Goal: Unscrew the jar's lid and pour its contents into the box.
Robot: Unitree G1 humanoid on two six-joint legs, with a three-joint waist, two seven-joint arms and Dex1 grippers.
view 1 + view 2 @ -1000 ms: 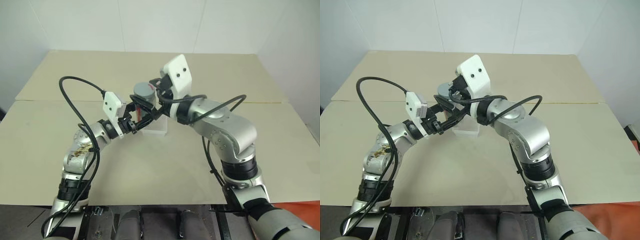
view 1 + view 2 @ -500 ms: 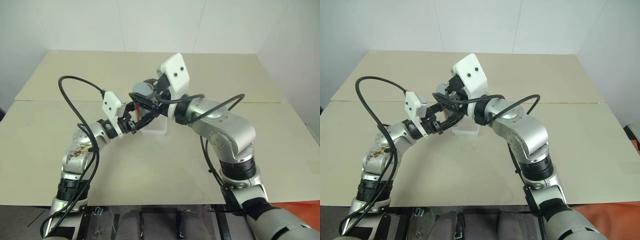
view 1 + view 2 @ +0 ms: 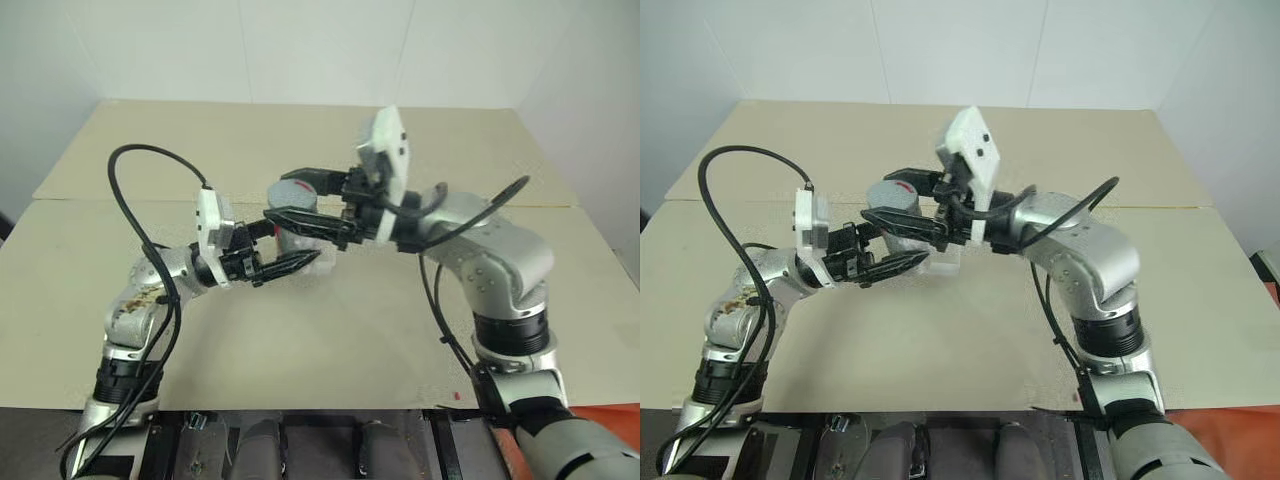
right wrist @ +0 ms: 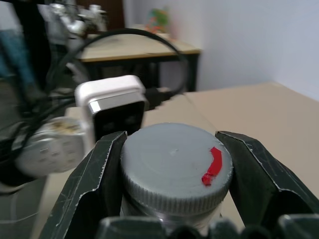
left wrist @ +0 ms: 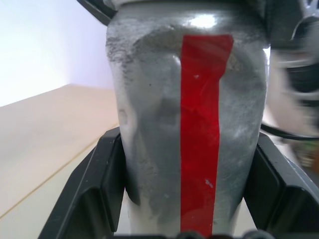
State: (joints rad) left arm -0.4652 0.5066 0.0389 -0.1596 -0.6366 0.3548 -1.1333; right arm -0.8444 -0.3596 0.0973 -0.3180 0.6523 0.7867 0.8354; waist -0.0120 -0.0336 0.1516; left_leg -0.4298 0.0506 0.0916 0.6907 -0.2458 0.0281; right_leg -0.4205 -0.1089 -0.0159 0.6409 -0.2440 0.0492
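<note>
The jar (image 5: 189, 129) is held up off the desk (image 3: 330, 330), over its middle, between the two arms. The left hand (image 3: 290, 255) pinches the jar's body: in the left wrist view its two black fingers (image 5: 89, 199) press against either side of the silvery wall, with the red stripe facing the camera. The right hand (image 3: 295, 200) reaches in from the right and is clamped on the lid (image 4: 174, 167), one finger on each side of the ribbed grey cap, which still sits on the jar. A short red mark lies on the cap's flat top.

The box (image 3: 940, 262) rests on the desk just behind and below the jar, mostly hidden by the hands; whether anything lies in it cannot be told. The contents cannot be made out through the jar's wall.
</note>
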